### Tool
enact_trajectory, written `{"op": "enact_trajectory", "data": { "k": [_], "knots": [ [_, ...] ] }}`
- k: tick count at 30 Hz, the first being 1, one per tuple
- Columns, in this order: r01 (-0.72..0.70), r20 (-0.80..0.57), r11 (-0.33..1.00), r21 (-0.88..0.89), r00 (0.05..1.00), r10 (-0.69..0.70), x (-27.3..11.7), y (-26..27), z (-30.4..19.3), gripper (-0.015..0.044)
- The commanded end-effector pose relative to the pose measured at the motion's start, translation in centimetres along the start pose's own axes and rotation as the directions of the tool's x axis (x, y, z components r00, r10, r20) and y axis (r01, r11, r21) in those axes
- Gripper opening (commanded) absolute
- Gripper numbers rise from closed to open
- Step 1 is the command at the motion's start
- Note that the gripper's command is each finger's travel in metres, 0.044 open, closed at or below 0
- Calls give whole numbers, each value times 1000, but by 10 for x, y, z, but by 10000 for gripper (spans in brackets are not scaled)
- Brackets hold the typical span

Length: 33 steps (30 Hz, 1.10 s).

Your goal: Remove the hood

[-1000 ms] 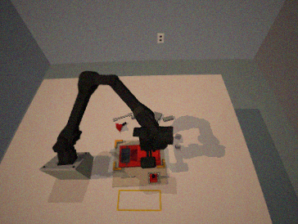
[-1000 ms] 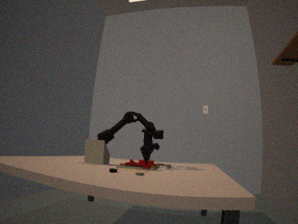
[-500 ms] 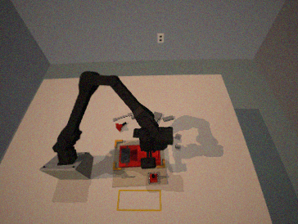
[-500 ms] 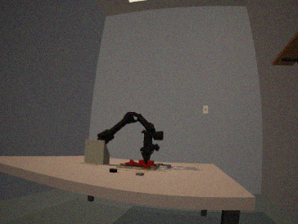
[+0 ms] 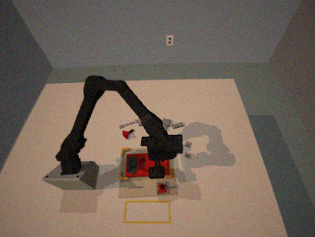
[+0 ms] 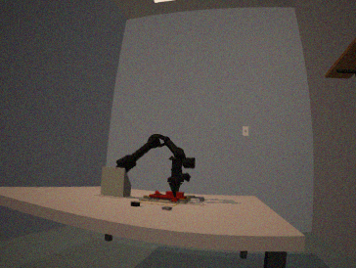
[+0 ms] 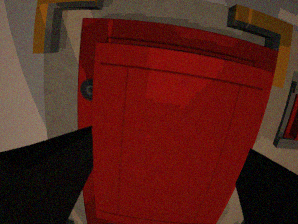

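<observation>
The hood (image 7: 175, 125) is a red panel that fills the middle of the wrist view. My gripper (image 7: 169, 144) (image 5: 157, 174) (image 6: 175, 196) points down and is shut on the hood, a dark finger against each side edge. The hood looks raised a little above the red toy car (image 7: 86, 55) (image 5: 142, 163) (image 6: 158, 196), whose body shows behind it at the left and far edges. In the top view the gripper hides part of the car's right end. The marked area (image 5: 147, 201) is a yellow outlined rectangle in front of the car's board.
The car sits on a beige board (image 5: 125, 191) among orange corner brackets (image 5: 125, 151) (image 7: 285, 37). A small red part in a grey holder (image 5: 162, 188) (image 7: 291, 117) is at the board's front right. A red and black piece (image 5: 126, 134) and grey parts (image 5: 177, 125) lie behind.
</observation>
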<state>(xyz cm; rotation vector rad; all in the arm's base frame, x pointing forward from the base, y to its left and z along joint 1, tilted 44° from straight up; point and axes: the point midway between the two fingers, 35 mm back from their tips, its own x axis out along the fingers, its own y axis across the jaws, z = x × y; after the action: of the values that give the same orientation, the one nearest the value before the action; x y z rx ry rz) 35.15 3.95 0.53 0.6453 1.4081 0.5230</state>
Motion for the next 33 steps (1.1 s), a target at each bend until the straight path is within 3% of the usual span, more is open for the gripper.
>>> {"op": "enact_trajectory", "data": {
  "k": [1,5,16,33],
  "knots": [
    [1,0,1000,-1,1000,-1,0,0,0,302],
    [1,0,1000,-1,1000,-1,0,0,0,275],
    [1,0,1000,-1,1000,-1,-6,0,0,0],
    [1,0,1000,0,1000,-1,-17,0,1,0]
  ]
}}
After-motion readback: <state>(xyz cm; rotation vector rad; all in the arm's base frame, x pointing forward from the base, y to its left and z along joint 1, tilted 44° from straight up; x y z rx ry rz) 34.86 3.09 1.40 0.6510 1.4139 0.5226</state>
